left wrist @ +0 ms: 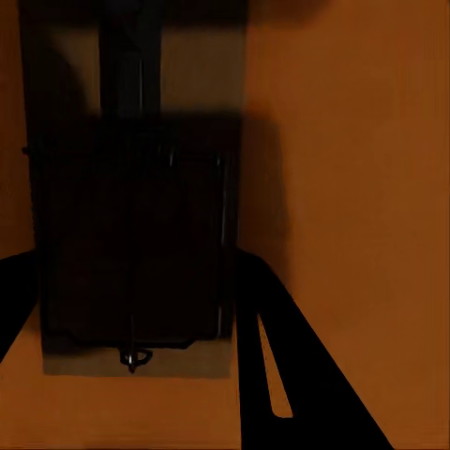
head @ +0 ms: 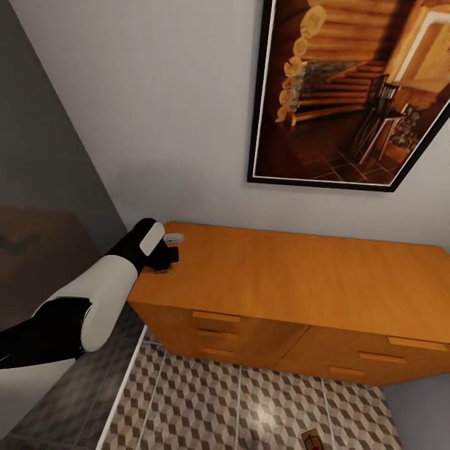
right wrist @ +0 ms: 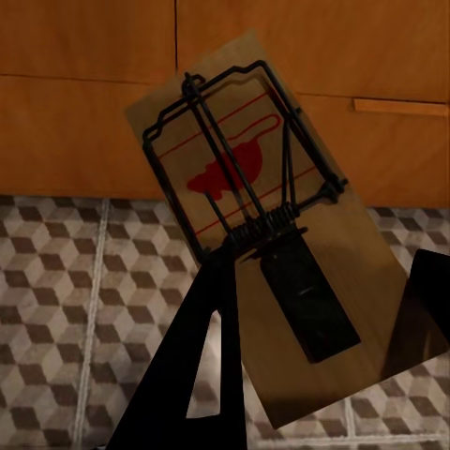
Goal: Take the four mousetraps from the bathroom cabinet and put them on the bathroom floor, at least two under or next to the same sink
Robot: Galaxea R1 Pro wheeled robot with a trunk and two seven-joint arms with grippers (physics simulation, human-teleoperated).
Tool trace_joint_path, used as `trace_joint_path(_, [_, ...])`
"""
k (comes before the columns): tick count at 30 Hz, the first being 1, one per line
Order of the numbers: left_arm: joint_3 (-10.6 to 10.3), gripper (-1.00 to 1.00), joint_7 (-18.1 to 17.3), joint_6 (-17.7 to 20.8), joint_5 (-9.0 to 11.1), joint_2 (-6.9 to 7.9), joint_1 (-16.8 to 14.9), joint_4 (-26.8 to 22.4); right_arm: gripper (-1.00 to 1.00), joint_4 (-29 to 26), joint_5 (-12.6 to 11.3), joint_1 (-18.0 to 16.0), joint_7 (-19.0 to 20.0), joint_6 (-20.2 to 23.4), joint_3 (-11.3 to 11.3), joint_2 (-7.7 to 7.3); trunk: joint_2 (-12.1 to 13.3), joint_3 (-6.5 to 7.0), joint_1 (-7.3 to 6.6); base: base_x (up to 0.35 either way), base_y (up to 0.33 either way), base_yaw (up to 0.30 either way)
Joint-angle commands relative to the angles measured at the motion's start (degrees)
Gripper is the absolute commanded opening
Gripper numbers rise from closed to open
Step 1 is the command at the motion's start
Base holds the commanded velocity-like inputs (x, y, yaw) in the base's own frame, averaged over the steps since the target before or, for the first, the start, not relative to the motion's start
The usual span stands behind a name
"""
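The orange-brown cabinet (head: 300, 275) stands against the white wall with its drawers shut. A mousetrap (left wrist: 131, 244) lies flat on the cabinet's top left corner, dark in shadow. My left gripper (left wrist: 138, 255) is down over it, with its fingers (left wrist: 281, 366) against both long edges. The same gripper (head: 167, 255) and trap (head: 161, 270) are seen from the head view. My right gripper (right wrist: 319, 258) is shut on a second mousetrap (right wrist: 253, 206), held tilted above the bathroom floor (right wrist: 84, 309) in front of the drawers. That trap (head: 312, 440) shows at the head view's lower edge. The sink is out of view.
A large framed picture (head: 356, 94) hangs on the wall above the cabinet. A grey wall and a dark area close off the left side. Cube-patterned floor tiles (head: 250, 406) spread out in front of the cabinet.
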Motion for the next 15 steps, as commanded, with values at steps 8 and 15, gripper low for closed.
trace_joint_path(8, [0.11, -1.00, 0.41, 0.35, 0.56, -0.30, -0.02, -7.86, -1.00, 0.02, -0.27, -0.03, -0.35, -0.13, 0.50, 0.01, -0.10, -0.10, 0.02, -0.019, 0.000, 0.000])
trace_joint_path(15, [0.15, -1.00, 0.41, 0.43, 0.58, -0.83, -0.05, -10.54, -1.00, 0.03, -0.27, -0.03, -0.35, -0.13, 0.50, 0.01, -0.10, -0.10, 0.02, 0.000, 0.000, 0.000])
